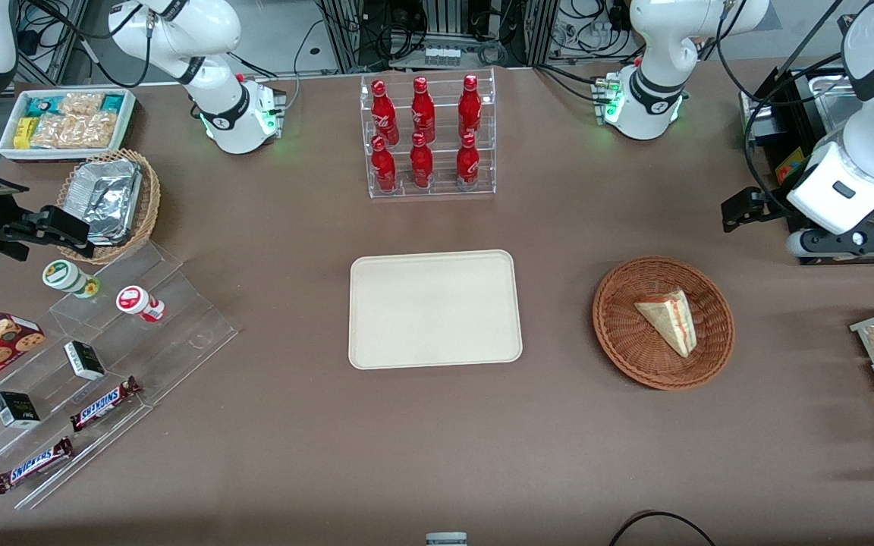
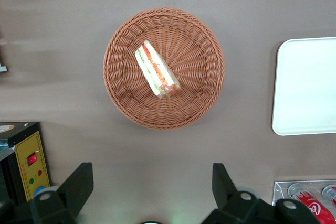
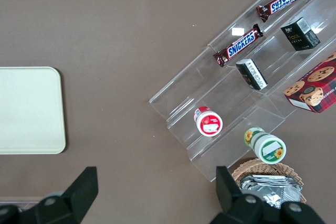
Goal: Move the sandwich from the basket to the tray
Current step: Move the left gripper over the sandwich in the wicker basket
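Front view: wedge sandwich (image 1: pixel 668 321) lies in the reddish-brown wicker basket (image 1: pixel 619 334), a little toward 2 o'clock of the basket's centre. Cream tray (image 1: pixel 435 309) sits bare at table centre, well apart from basket, which lies toward the working arm's end. Rack of red cola bottles (image 1: pixel 426 133) stands farther from the camera than the tray. Left gripper (image 1: pixel 740 208) is raised above the table, farther from camera than basket. Left wrist view: gripper (image 2: pixel 152 182) spread wide, holding nothing, fingers (image 2: pixel 79 184) apart from basket (image 2: pixel 202 100); sandwich (image 2: pixel 156 68) in basket, filling edge showing; tray (image 2: pixel 307 85) corner beside.
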You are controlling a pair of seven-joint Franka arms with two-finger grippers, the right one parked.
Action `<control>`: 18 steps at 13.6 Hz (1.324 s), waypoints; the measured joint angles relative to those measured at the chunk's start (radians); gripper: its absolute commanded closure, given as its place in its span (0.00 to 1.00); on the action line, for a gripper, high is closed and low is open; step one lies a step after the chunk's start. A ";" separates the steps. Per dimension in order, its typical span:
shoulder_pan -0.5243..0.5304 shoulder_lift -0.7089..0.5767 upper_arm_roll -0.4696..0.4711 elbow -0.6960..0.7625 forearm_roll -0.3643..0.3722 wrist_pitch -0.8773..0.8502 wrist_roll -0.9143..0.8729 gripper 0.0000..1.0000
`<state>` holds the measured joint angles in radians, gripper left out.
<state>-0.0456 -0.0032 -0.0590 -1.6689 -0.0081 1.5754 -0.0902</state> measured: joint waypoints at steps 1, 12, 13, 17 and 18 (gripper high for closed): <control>0.000 0.000 0.000 0.000 0.000 0.006 0.000 0.00; 0.001 0.028 0.004 -0.214 0.000 0.286 0.001 0.00; 0.001 0.029 0.004 -0.245 0.000 0.322 0.001 0.00; 0.002 0.031 0.005 -0.360 0.000 0.493 0.001 0.00; 0.003 0.032 0.006 -0.394 0.000 0.543 0.000 0.00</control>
<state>-0.0426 0.0287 -0.0532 -2.0633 -0.0084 2.1184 -0.0899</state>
